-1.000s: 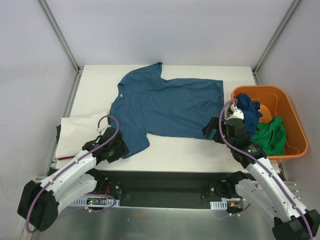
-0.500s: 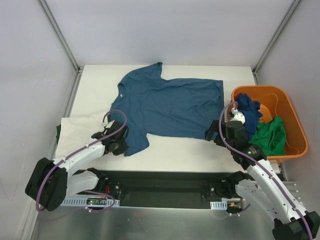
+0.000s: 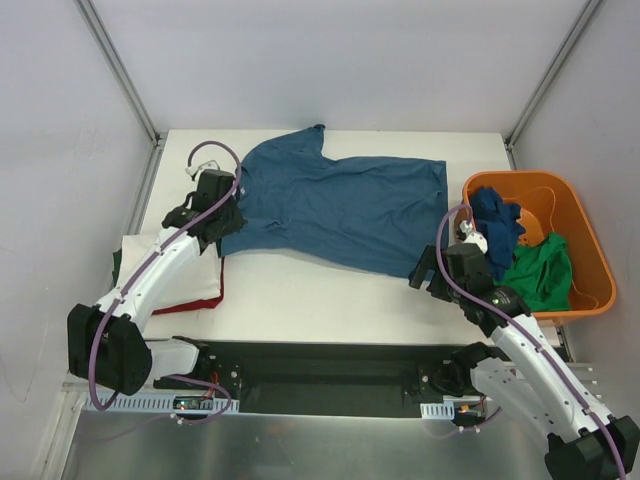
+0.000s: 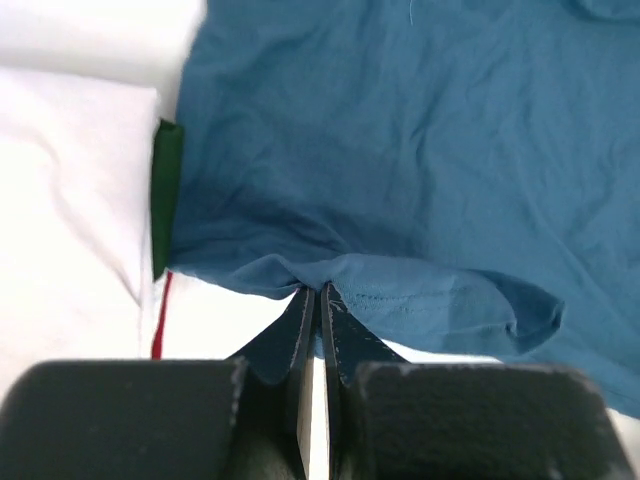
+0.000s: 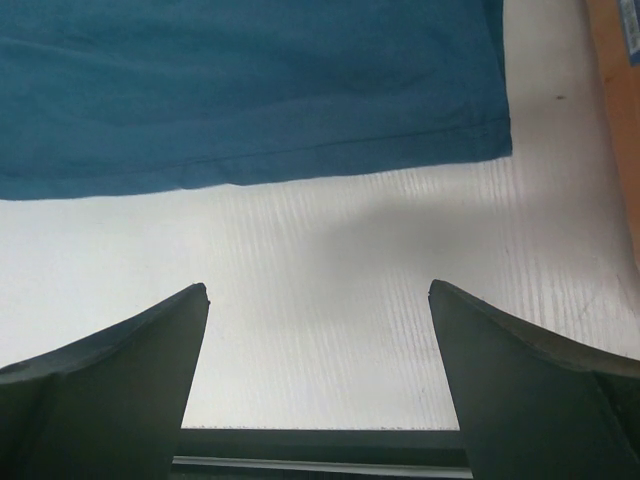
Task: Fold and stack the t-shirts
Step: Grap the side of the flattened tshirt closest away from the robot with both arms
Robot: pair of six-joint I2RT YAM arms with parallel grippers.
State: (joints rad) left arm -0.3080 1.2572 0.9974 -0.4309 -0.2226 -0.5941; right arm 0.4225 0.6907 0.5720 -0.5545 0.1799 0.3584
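Note:
A blue t-shirt (image 3: 340,205) lies spread across the white table, its hem toward the right. My left gripper (image 3: 225,218) is at the shirt's left side, shut on a pinch of its sleeve edge (image 4: 318,290), which is bunched and turned inward. In the left wrist view the blue t-shirt (image 4: 400,150) fills most of the frame. My right gripper (image 3: 422,272) stands open just in front of the shirt's near right corner. Only bare table shows between the jaws of the right gripper (image 5: 315,295), with the hem (image 5: 250,170) a little beyond the fingertips.
A stack of folded shirts sits at the left front, white on top (image 3: 198,278), with a red edge (image 3: 195,303) and a dark green edge (image 4: 166,195). An orange basket (image 3: 530,176) at the right holds a dark blue shirt (image 3: 497,222) and a green one (image 3: 540,275).
My left gripper shut on the near sleeve and carried it back, drawing the shirt's left side in. The stack's red edge now shows. The right arm barely moved.

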